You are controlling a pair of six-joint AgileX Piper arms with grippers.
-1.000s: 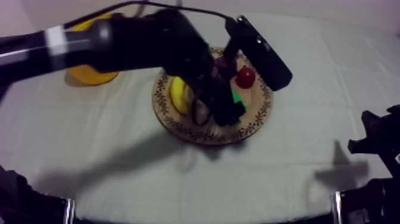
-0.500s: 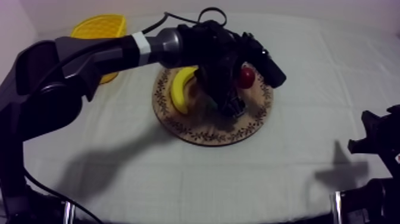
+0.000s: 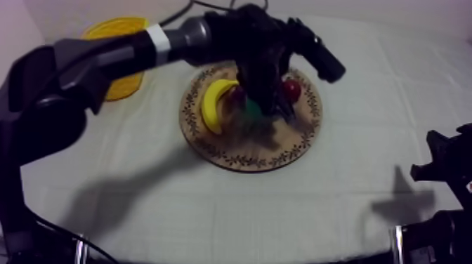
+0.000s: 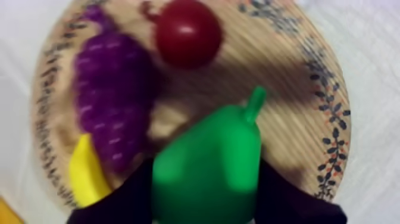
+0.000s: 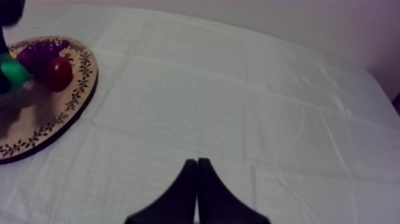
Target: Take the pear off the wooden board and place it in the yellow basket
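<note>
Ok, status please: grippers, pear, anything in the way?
Left gripper closing on pear, over board. Right gripper shut, at rest. Grapes close beside pear; basket left of board.

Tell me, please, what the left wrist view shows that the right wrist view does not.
Left wrist view: the left gripper up close, closing on the pear, its black fingers at either side of it. Right wrist view: the right gripper shut on nothing, narrowed to a wedge over bare cloth. Both: the board, the pear, the grapes and the small red fruit.
</note>
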